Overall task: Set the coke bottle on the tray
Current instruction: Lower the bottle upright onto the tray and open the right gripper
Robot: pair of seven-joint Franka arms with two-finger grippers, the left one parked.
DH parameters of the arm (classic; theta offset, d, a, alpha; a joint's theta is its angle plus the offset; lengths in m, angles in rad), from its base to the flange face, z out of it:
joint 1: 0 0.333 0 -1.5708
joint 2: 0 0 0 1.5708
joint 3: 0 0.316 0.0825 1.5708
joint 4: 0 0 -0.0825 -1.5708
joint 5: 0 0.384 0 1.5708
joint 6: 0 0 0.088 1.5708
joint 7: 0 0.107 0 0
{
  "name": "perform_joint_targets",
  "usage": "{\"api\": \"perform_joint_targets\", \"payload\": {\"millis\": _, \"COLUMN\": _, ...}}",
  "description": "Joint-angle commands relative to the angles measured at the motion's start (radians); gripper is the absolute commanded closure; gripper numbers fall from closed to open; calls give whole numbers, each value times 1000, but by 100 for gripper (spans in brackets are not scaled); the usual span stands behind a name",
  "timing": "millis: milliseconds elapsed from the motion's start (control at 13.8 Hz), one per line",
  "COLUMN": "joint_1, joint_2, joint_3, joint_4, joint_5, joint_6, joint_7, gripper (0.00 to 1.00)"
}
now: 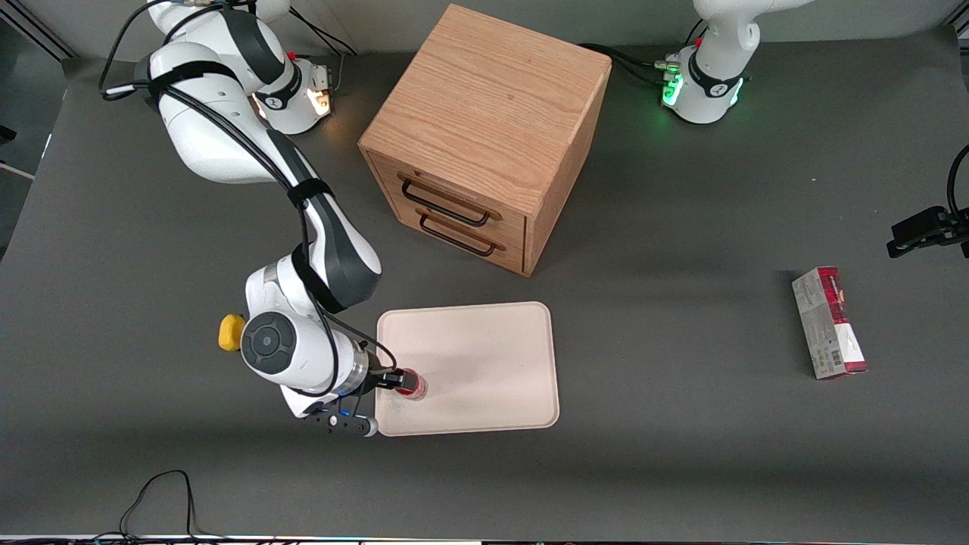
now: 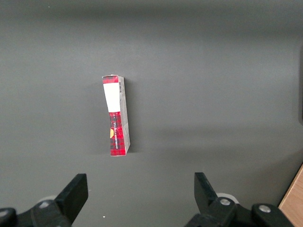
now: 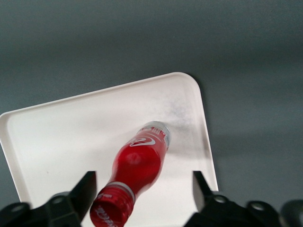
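Observation:
The coke bottle (image 1: 412,384) (image 3: 139,165), red with a red cap, stands on the cream-white tray (image 1: 484,356) (image 3: 71,127), close to the tray's corner nearest the working arm and the front camera. In the right wrist view it leans, its clear base resting on the tray by a faint grey smudge. My gripper (image 1: 395,380) (image 3: 144,191) hangs over that corner and is open, its fingers wide apart on either side of the bottle's neck. The cap sits close to one finger (image 3: 87,189); a clear gap separates the bottle from the other finger.
A wooden two-drawer cabinet (image 1: 484,144) stands farther from the front camera than the tray. A yellow lemon-shaped lump (image 1: 231,333) lies beside the arm's wrist. A red-and-grey carton (image 1: 829,324) (image 2: 116,116) lies toward the parked arm's end of the table.

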Motion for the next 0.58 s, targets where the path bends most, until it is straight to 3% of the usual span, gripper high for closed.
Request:
{"api": "perform_joint_targets", "payload": {"millis": 0, "joint_1": 11, "joint_2": 18, "joint_3": -4, "joint_4": 43, "joint_5": -18, "joint_6": 0, "joint_7": 29, "gripper": 0}}
{"api": "perform_joint_targets", "payload": {"millis": 507, "joint_1": -4, "joint_2": -47, "joint_3": -8, "joint_4": 41, "joint_5": -15, "joint_6": -92, "joint_7": 17, "gripper": 0}}
